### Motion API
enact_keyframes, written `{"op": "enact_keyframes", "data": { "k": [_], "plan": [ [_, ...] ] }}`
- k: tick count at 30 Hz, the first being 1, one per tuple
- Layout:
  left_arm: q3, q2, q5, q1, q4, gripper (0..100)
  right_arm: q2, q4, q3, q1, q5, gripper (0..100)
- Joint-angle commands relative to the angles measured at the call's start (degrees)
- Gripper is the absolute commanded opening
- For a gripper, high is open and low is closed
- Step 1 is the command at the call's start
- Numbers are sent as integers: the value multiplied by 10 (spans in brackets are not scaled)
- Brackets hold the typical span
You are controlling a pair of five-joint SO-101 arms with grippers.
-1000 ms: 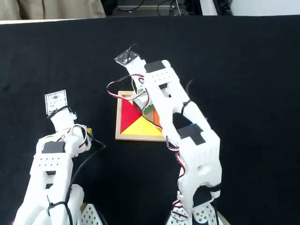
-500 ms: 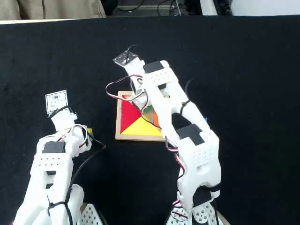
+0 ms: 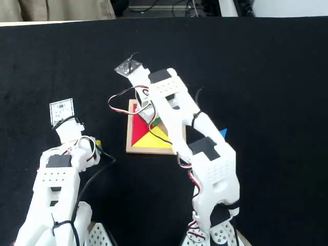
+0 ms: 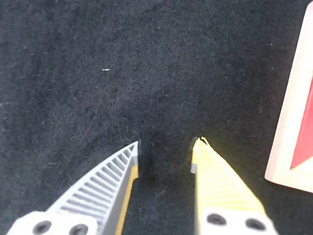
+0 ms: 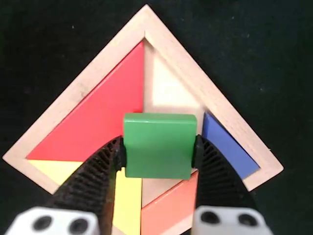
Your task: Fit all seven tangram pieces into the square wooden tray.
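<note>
Placement of the green square (image 5: 157,146) is in hand: right jaws pinch it over the wooden tray (image 5: 78,92), above the bare gap beside the red triangle (image 5: 98,117). Next it likely needs aligning and lowering flat. Left jaws hang spread over the desk (image 4: 98,58) beside the tray.

The right arm (image 3: 177,115) is stretched well forward, right gripper (image 5: 157,149) pinching a green square (image 5: 156,132); left arm (image 3: 57,171) tucked back, left gripper (image 4: 166,147) parted.
</note>
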Motion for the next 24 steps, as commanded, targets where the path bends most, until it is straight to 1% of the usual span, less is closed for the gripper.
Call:
{"op": "enact_keyframes", "data": {
  "k": [1, 24],
  "plan": [
    [-3, -10, -3, 6, -11, 188, -6, -2, -26, 22, -4, 140],
    [-3, -10, -3, 6, -11, 188, -6, 3, -12, 18, 0, 146]
  ]
}}
